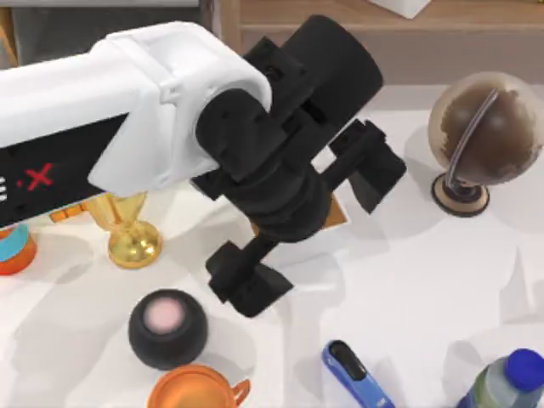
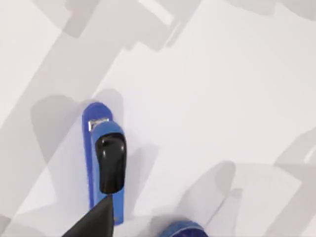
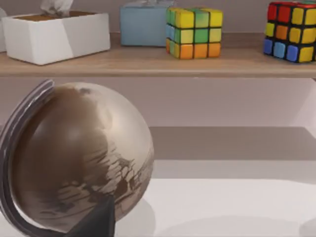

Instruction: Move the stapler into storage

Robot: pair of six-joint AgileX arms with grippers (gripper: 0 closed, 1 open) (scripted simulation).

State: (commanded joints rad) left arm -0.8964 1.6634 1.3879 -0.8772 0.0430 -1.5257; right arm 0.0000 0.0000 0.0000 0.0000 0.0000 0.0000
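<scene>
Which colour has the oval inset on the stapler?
Black, on the bright-blue stapler; the left wrist view shows it best.

Rendered study or home-office desk. White tabletop (image 1: 442, 280) carries a brown globe (image 1: 484, 136), gold trophy (image 1: 132, 229) and blue stapler (image 1: 353, 370); a wooden shelf (image 3: 163, 63) behind holds tissue boxes (image 3: 54, 34) and puzzle cubes (image 3: 194, 32).

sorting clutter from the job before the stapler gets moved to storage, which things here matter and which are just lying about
Part of the job:
stapler, flat on the table near the front edge
left gripper, above the table's middle

Just lying about:
globe
gold trophy
black round speaker
orange cup
blue-capped bottle
tissue box
puzzle cubes
</scene>
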